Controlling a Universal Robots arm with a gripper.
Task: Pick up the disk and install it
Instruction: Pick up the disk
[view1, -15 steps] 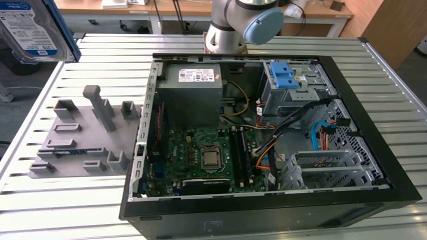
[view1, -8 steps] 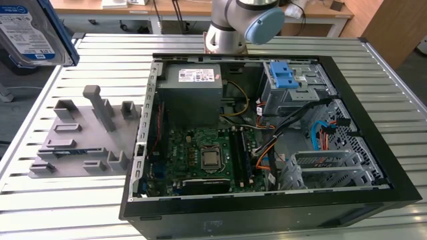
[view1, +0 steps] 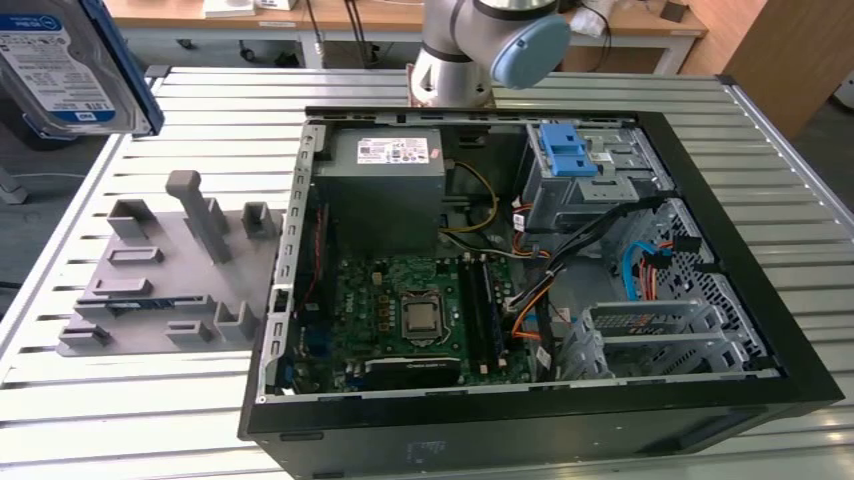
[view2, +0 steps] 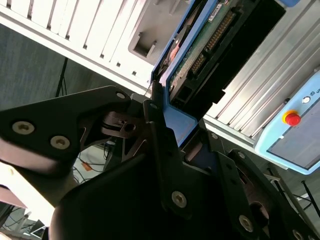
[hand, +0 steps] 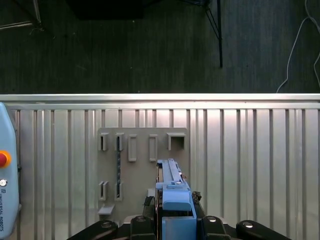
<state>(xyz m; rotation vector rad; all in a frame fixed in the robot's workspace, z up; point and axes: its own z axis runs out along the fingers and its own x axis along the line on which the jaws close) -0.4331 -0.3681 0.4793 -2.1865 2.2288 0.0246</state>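
Slatted metal table (hand: 250, 160) below, tool (hand: 175, 226) clamped on the disk (hand: 170, 175), edge-on, high over the grey fixture plate (hand: 137, 175)

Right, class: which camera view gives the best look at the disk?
The exterior view: the disk shows its labelled face, though cut by the frame's edge. The second wrist view shows its circuit-board side, clamped in the tool. The first wrist view shows it edge-on.
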